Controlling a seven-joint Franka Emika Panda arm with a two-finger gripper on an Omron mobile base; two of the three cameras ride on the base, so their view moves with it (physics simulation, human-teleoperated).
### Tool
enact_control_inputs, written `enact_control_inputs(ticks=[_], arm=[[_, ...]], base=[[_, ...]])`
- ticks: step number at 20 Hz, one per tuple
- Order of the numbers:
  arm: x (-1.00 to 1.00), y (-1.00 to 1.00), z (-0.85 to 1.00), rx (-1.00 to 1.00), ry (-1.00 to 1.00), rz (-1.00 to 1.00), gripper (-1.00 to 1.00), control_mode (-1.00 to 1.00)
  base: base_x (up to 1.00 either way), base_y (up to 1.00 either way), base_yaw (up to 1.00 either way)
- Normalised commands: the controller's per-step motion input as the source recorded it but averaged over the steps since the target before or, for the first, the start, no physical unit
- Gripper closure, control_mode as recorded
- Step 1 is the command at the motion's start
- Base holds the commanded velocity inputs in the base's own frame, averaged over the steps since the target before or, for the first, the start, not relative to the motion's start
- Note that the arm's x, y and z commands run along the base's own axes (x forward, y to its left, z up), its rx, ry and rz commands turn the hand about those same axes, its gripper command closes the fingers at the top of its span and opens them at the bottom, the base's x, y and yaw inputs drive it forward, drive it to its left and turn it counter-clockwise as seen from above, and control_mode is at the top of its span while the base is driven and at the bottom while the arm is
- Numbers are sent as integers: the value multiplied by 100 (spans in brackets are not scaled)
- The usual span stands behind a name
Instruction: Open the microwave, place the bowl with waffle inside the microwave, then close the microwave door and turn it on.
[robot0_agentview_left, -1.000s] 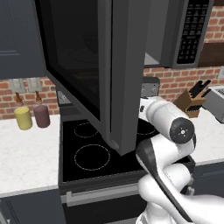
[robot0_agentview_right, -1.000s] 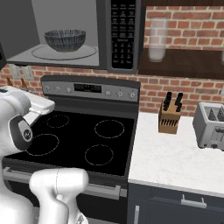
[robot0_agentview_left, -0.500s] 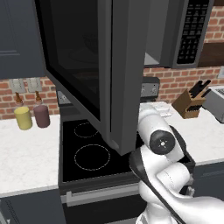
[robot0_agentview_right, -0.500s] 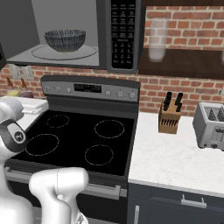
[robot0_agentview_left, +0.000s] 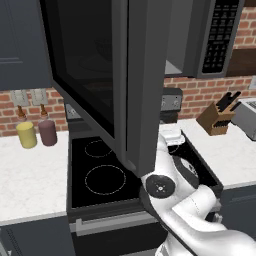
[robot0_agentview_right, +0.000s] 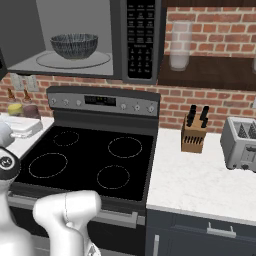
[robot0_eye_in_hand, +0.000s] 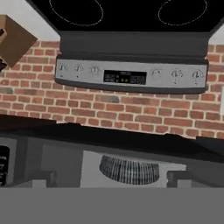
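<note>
Inside microwave (robot0_agentview_right: 75, 40): dark bowl (robot0_agentview_right: 74, 45), pale ribbed wall, door (robot0_agentview_left: 107, 75) swung open.

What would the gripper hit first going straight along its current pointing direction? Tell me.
Judging by the hand view, probably the bowl inside the open microwave, or the brick wall nearby; depth is unclear.

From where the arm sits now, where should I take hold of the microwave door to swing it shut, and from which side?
Push rather than pinch: the microwave door stands swung wide open over the stove, hinged on the left, with the bowl already inside the microwave. No handle is clear. Come at the free vertical edge from its outer face, probably with the open gripper's fingers flat against the frame.
</note>
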Motion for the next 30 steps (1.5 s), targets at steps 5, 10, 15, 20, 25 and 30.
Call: enact_control_inputs(ticks=[5, 10, 15, 20, 25, 30], arm=[[-6, 37, -22, 1, -29, -6, -100, -100], [0, 44, -31, 4, -28, -7, -100, -100], [-16, 56, -11, 8, -30, -8, -100, -100], [-48, 82, 1, 5, -30, -5, -100, -100], [-37, 100, 0, 0, -23, -5, -100, -100], [-26, 94, 0, 0, -26, -6, -100, -100]], base=[[0, 0, 0], [0, 0, 0], [0, 0, 0], [0, 0, 0], [0, 0, 0], [0, 0, 0]])
